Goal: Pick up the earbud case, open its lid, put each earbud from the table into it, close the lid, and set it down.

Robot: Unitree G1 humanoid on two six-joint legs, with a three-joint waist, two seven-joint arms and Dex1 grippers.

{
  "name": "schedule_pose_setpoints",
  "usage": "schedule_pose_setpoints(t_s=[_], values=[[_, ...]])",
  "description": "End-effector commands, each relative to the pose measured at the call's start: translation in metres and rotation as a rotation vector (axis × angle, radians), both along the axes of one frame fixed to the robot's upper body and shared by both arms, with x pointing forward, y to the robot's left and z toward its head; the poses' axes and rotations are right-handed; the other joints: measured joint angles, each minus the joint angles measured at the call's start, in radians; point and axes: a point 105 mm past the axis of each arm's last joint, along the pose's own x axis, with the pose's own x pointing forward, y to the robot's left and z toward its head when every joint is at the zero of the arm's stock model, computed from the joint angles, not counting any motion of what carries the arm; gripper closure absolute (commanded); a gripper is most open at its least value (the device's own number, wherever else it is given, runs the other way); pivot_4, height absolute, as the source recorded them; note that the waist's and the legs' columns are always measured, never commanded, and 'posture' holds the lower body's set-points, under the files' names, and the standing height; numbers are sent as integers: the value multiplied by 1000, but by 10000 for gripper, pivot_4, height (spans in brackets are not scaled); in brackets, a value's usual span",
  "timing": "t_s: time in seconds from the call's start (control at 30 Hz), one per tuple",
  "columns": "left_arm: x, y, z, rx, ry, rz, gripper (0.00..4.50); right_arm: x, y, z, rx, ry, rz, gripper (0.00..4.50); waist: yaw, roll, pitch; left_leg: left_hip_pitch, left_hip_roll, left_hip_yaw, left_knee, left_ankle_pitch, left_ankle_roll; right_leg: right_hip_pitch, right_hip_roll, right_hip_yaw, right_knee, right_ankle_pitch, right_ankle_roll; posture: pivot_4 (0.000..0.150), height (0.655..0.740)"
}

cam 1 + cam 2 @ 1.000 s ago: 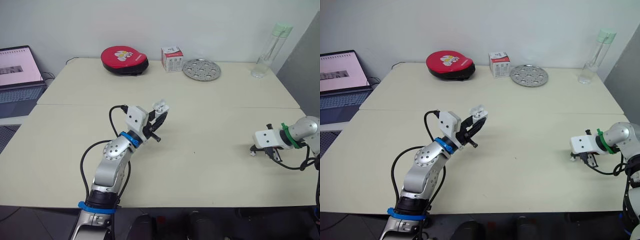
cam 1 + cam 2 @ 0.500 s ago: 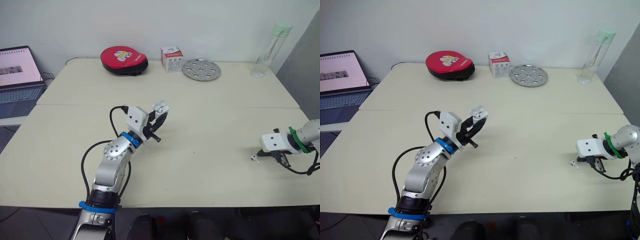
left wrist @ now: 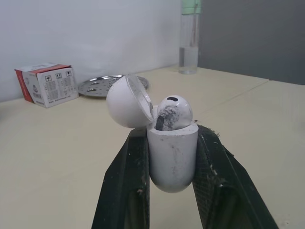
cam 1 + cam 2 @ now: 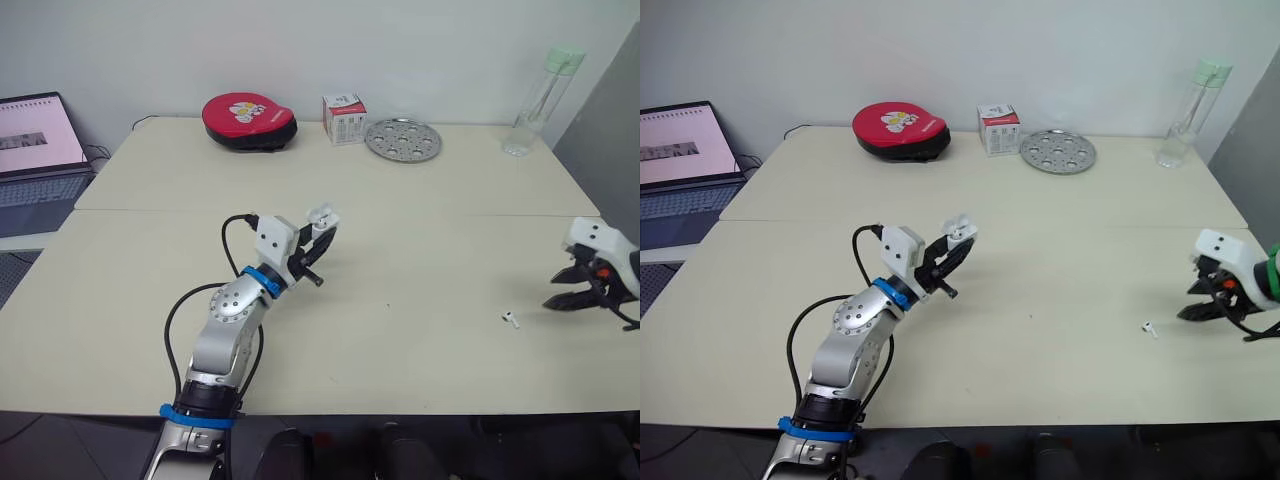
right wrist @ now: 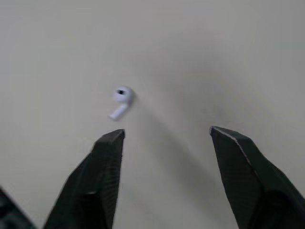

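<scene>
Over the table's [image 4: 420, 250] left-centre, the left gripper [image 4: 322, 223] clamps the white earbud case [image 3: 171, 152] by its sides, lid [image 3: 126, 102] flipped open and one earbud [image 3: 174, 111] seated inside, while near the right edge another earbud [image 4: 510, 319] lies loose just beside the wide-spread right gripper [image 5: 167, 136].

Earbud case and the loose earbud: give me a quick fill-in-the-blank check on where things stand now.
The left gripper is shut on the earbud case, whose lid stands ____.
Inside the case sits ____ earbud.
The right gripper, fingers apart, holds ____; the loose earbud lies on the table.
Missing: open; one; nothing.
</scene>
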Motion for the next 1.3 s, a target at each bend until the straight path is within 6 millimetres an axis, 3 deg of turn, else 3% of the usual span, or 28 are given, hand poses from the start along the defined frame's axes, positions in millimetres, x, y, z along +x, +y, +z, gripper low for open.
schedule_pose_setpoints(t_s=[0.03,0.13,0.33,0.57,0.8,0.93,1.3], values=[[-1,-10,13,-7,-58,-21,37301,1,15,10,55,-42,-142,425,-1,0,0,0,0,0,0,0,0,0,0,0,0,0,0,1500,7400],[-3,-12,13,-12,-54,-25,37301,2,14,2,41,-43,-315,425,-1,0,0,0,0,0,0,0,0,-1,0,0,0,0,0,1500,7400],[-8,-11,8,-9,-40,-13,37301,9,10,-5,42,-19,-488,425,-2,0,0,-4,-1,0,0,0,0,-3,0,0,-1,0,0,1500,7400],[-11,-7,6,-6,-35,7,37301,7,23,-18,50,35,-461,425,-4,0,0,-4,-1,0,0,0,0,-3,1,0,-1,0,1,1500,7400],[-15,-5,6,3,-32,18,37301,15,15,-30,29,42,-464,425,-5,0,0,-4,-1,0,0,0,0,-3,1,0,-1,0,2,1500,7400],[-16,-1,5,10,-27,31,37301,14,15,-33,29,63,-468,8856,-5,0,0,-4,-1,0,0,0,0,-3,2,0,-1,0,2,1500,7400],[-17,-3,3,16,-22,35,37301,21,17,-37,23,54,-471,8856,-5,0,0,-4,-1,0,0,0,0,-3,2,0,-1,-2,4,1500,7400]])
